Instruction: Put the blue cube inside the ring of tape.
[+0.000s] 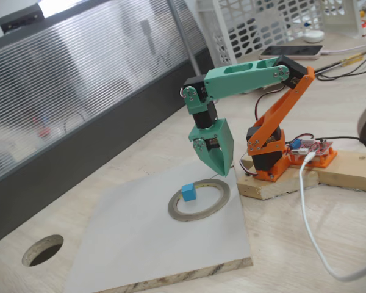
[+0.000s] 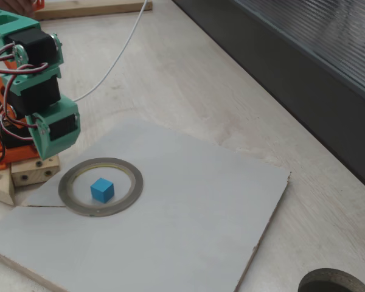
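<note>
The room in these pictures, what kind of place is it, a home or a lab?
Probably a hobby or lab workbench, not a kitchen or factory. A small printed arm is bolted to a scrap wood block, a bare circuit board with loose wires sits beside it, and a phone and white crates lie behind.

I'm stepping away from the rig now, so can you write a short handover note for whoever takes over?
Pincer: raised above the far rim of the ring of tape, jaws together, holding nothing.
Blue cube: resting on the white board inside the ring, clear of the rim in both fixed views.
Done: the cube is placed and released.
Left: probably only moving the arm back and away.
</note>
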Robot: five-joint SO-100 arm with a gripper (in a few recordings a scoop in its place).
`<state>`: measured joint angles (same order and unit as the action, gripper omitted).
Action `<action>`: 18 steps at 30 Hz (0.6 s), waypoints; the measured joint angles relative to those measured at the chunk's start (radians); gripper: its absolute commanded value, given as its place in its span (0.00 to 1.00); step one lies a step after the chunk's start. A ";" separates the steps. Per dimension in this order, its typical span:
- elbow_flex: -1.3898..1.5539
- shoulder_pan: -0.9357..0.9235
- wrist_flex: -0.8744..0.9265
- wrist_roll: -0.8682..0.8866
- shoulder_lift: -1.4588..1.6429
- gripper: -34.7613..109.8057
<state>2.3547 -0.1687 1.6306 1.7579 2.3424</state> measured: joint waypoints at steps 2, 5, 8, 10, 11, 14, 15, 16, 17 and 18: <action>0.000 0.005 0.000 0.000 0.000 0.25; 0.000 -0.002 0.000 0.000 0.000 0.25; 0.000 -0.002 0.000 0.000 0.000 0.25; 0.000 -0.002 0.000 0.000 0.000 0.25; 0.000 -0.002 0.000 0.000 0.000 0.25; 0.000 -0.002 0.000 0.000 0.000 0.25; 0.000 -0.002 0.000 0.000 0.000 0.25; 0.000 -0.002 0.000 0.000 0.000 0.25; 0.000 -0.002 0.000 0.000 0.000 0.25; 0.000 0.000 0.000 0.000 0.000 0.25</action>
<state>2.3547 -0.1687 1.6306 1.7579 2.3424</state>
